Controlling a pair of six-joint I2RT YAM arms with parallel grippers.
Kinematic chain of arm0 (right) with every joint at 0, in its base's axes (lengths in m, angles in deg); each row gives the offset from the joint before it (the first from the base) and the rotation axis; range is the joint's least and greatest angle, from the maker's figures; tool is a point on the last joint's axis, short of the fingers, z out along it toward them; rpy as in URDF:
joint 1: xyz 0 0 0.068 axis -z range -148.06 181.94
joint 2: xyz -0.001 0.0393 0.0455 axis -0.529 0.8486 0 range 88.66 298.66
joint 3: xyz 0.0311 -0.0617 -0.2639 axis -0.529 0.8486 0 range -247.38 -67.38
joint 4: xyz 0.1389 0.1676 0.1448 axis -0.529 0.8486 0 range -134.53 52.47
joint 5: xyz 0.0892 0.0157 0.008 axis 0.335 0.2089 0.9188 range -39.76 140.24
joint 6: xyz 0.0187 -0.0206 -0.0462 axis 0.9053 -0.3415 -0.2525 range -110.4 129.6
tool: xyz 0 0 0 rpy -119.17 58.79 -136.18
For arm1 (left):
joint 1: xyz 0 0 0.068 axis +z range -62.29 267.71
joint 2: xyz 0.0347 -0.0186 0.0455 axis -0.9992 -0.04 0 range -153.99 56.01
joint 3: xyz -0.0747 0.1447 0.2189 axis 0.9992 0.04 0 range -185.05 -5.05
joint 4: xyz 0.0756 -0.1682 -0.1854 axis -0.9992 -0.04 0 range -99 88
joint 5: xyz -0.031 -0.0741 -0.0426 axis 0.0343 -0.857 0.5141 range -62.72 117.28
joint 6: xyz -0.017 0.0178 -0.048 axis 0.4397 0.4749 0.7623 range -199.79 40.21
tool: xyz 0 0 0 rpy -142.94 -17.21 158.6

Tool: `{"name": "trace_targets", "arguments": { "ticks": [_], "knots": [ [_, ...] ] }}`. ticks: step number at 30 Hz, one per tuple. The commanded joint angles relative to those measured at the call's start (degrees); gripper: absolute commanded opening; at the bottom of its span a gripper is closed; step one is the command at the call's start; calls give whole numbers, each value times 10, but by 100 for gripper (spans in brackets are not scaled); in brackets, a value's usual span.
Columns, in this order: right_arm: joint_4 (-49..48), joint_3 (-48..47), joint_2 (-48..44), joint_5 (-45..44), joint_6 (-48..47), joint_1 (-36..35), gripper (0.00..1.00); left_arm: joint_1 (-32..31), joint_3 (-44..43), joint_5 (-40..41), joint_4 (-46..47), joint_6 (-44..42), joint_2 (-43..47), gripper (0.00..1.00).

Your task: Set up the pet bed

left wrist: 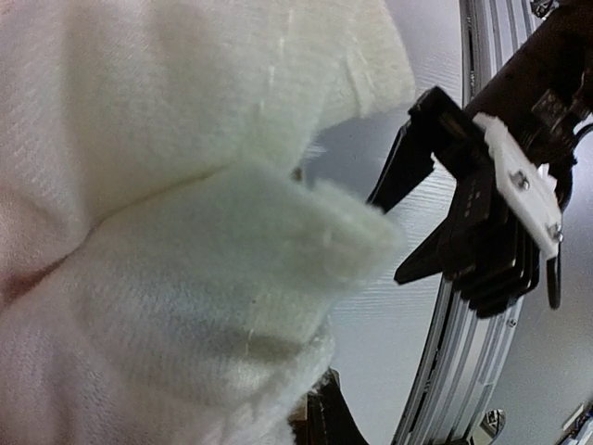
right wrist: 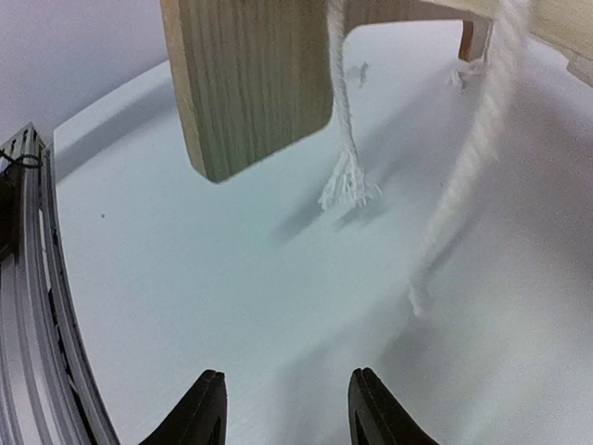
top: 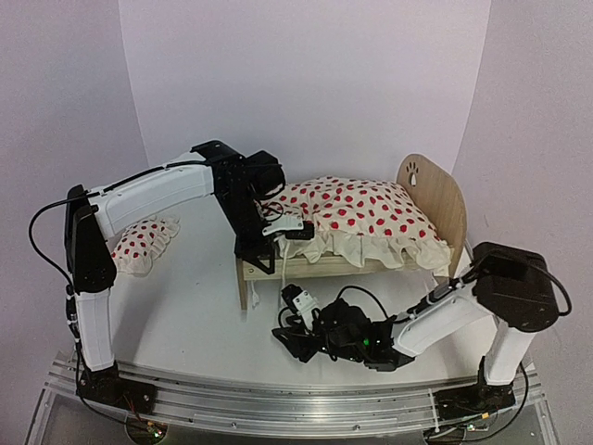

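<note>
While my left gripper is pinching the soft blanket, I am judging the pet bed, standing mid-table, as light, stiff wood, best gripped by its side rail. The right gripper is hovering, fingers spread, holding nothing.

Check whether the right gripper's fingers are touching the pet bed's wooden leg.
Apart. The right wrist view shows the right gripper's fingers low in frame and the pet bed's leg farther off, with bare table between them.

Robotics lab bench: plain white backdrop, alu mounting rail
</note>
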Motion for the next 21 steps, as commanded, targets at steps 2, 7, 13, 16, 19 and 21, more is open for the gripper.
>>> {"name": "trace_targets", "arguments": {
  "ticks": [2, 7, 13, 16, 19, 21],
  "knots": [
    [-210, -69, 83, -73, -65, -5, 44, 4, -62, -24, 52, 25, 21, 0],
    [-221, -127, 152, -138, -107, -5, 42, 4, -67, -26, 51, 23, 20, 0],
    [-227, -163, 196, -207, -163, -4, 46, 4, -71, -27, 51, 21, 20, 0],
    [-227, -186, 221, -217, -183, -3, 52, 4, -72, -29, 50, 21, 18, 0],
    [-227, -201, 239, -214, -184, 2, 54, 4, -74, -31, 48, 21, 15, 0],
    [-227, -215, 251, -222, -190, 5, 54, 3, -74, -34, 47, 22, 15, 0]
  ]
}}
